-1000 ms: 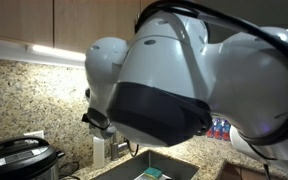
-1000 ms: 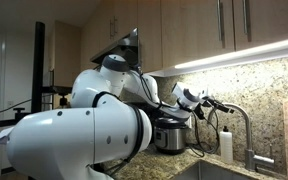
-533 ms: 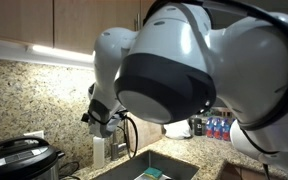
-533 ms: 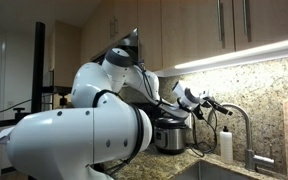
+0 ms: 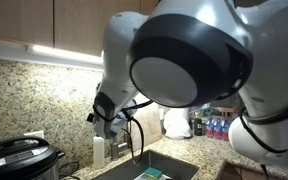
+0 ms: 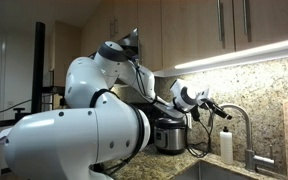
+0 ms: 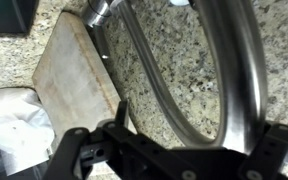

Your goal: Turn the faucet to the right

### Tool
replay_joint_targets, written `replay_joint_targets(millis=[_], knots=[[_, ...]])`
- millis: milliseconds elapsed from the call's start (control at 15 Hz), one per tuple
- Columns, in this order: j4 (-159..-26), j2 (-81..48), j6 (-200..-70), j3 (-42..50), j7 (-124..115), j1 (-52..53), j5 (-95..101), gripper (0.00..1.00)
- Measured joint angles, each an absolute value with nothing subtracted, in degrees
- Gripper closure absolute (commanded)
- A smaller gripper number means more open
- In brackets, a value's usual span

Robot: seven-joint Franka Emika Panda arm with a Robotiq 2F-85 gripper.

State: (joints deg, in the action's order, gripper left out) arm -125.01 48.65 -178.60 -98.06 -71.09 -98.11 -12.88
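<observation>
White glossy robot arm (image 5: 184,70) with a black joint band fills the foreground. Speckled beige granite backsplash (image 6: 269,85), matte. Brushed silver-grey gooseneck faucet (image 6: 248,135) stands at the sink's edge, just beside a small white soap bottle (image 6: 225,146). Wrist view only: the faucet's smooth arched tube (image 7: 239,70) runs between the fingers of the black gripper (image 7: 176,145). Fingers wide apart, gripping nothing; contact unclear.

In view are 1 faucet (image 6: 248,130), 1 white soap bottle (image 6: 225,147), 1 dark cooker (image 5: 19,158), 1 sink (image 5: 179,166), 1 pale cutting board (image 7: 74,80), 1 robot arm (image 6: 84,130), and blue-labelled bottles (image 5: 216,128) too blurred to count.
</observation>
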Motion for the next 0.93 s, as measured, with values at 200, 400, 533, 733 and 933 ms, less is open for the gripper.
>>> replay_joint_targets(millis=[200,400,533,733,933], knots=[[-129.39,48.62,-178.31,-94.57,-71.09,-94.23,-13.81,0.00],[-132.37,48.22,-177.84,-91.85,-71.09,-91.74,-13.82,0.00],[-133.57,47.19,-177.84,-90.75,-70.93,-90.85,-13.82,0.00],[-134.47,44.13,-177.84,-89.73,-69.01,-90.17,-13.81,0.00],[-135.01,40.59,-177.74,-88.75,-66.57,-89.60,-13.80,0.00]])
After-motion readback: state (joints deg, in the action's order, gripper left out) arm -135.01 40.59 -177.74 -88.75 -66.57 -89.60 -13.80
